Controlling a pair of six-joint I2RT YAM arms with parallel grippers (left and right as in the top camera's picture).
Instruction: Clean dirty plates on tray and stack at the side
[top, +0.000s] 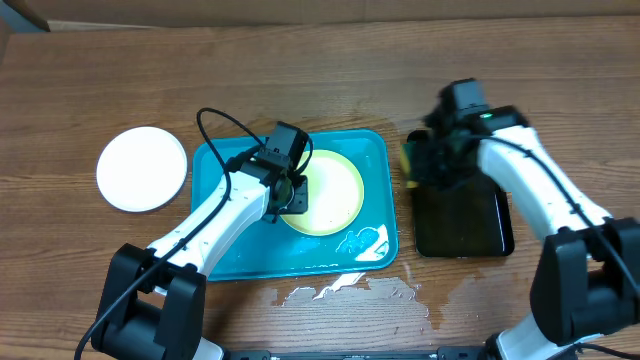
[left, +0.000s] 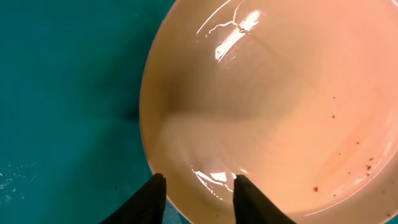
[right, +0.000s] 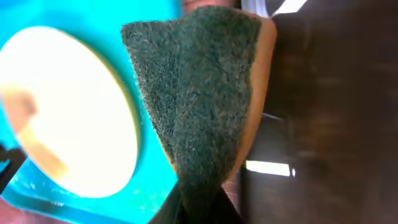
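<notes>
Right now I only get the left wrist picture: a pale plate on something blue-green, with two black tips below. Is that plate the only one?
Observer: No. A white plate lies on the wooden table, left of the turquoise tray that holds your pale yellow plate.
Operator: What is the other arm doing?
Observer: The right gripper is shut on a sponge, green scrubbing side showing, near the edge of a black tray that lies right of the turquoise one.
Operator: Is anything spilled?
Observer: Yes, a wet patch glistens on the table in front of the turquoise tray.
</notes>
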